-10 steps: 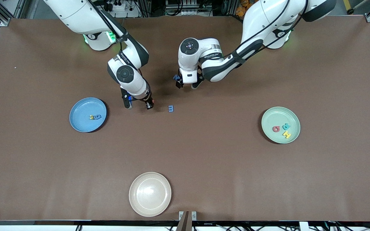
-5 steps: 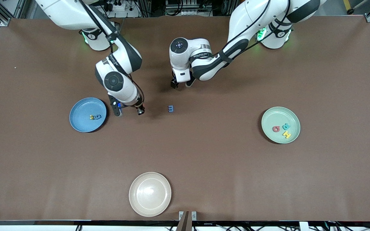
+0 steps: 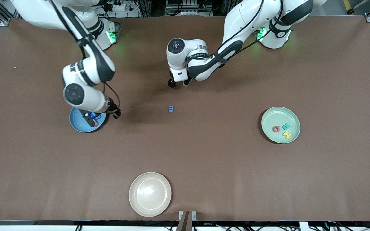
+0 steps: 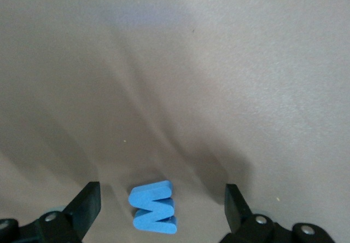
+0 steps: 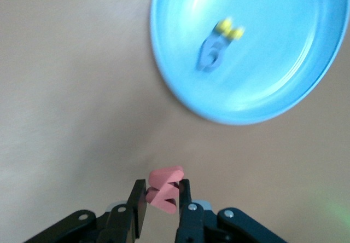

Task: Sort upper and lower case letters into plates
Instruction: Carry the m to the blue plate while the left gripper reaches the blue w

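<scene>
My right gripper (image 3: 117, 114) (image 5: 163, 198) is shut on a red-pink letter (image 5: 164, 190). It hangs over the table just beside the blue plate (image 3: 77, 123) (image 5: 284, 90), and that arm hides much of the plate in the front view. A blue letter (image 5: 212, 52) and a yellow one (image 5: 229, 28) lie in the blue plate. My left gripper (image 3: 177, 84) (image 4: 161, 213) is open and low over a blue letter (image 4: 153, 207), which lies between its fingers untouched. Another blue letter (image 3: 171, 109) lies mid-table. The mint green plate (image 3: 268, 116) holds red-pink (image 3: 276, 129), teal (image 3: 286, 126) and yellow (image 3: 286, 134) letters.
A cream-white plate (image 3: 150, 194) with nothing in it sits near the table's front edge. Both arms reach in from the base side, their elbows over that part of the brown table.
The right arm has carried the red-pink letter from mid-table to beside the blue plate. The left gripper has shifted slightly toward the right arm's end, now hiding its blue letter in the front view.
</scene>
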### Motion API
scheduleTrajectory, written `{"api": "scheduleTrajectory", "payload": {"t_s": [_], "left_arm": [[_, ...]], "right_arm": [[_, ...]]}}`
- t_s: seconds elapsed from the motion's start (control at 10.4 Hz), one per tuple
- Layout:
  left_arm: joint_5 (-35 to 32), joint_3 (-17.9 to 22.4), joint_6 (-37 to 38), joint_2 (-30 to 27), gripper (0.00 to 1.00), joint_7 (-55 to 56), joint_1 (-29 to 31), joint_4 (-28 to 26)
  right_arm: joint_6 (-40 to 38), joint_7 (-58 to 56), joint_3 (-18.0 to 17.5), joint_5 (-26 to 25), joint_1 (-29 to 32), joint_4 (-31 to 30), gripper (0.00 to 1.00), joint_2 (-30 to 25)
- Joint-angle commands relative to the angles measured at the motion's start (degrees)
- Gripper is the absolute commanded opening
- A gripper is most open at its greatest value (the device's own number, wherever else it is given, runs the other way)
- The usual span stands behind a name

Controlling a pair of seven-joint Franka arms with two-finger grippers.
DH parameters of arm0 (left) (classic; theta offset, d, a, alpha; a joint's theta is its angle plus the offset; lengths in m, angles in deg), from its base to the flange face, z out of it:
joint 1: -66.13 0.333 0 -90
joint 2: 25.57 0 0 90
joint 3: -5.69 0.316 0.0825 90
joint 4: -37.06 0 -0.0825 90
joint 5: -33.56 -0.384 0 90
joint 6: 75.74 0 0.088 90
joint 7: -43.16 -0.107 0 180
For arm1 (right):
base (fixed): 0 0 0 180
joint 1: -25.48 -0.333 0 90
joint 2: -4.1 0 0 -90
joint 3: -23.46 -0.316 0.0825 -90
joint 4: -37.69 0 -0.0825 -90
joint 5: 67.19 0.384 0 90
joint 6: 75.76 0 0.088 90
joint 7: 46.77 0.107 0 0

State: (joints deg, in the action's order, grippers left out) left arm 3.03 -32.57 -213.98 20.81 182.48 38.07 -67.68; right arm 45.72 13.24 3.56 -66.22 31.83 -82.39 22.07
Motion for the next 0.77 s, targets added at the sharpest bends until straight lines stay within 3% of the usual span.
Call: {"api": "scheduleTrajectory", "payload": {"t_s": [0.0,0.19,0.48,0.58,0.67], "left_arm": [[0.1,1.7,-0.5,-0.1,1.0,3.2,-3.0,0.9],[-2.2,1.7,-0.5,-0.3,1.0,6.7,-3.1,0.9],[-8.3,1.6,-0.5,-0.3,0.93,13.5,-3.6,0.3],[-9.8,1.6,-0.5,-0.3,0.83,14.9,-3.7,0.2],[-9.9,1.6,-0.5,-0.3,0.7,15.1,-3.7,0.3]], "right_arm": [[-2.1,-13.3,5.2,2.9,0.8,-0.9,0.0,-1.8],[-1.7,-21.4,10.2,2.6,0.7,-1.2,0.0,-1.4],[5.4,-25.8,11.5,1.1,0.4,-4.7,0.0,-0.4],[5.0,-26.0,11.5,1.0,0.5,-4.5,0.15,-0.4],[4.6,-26.0,11.5,1.0,0.5,-4.4,0.54,-0.4]]}}
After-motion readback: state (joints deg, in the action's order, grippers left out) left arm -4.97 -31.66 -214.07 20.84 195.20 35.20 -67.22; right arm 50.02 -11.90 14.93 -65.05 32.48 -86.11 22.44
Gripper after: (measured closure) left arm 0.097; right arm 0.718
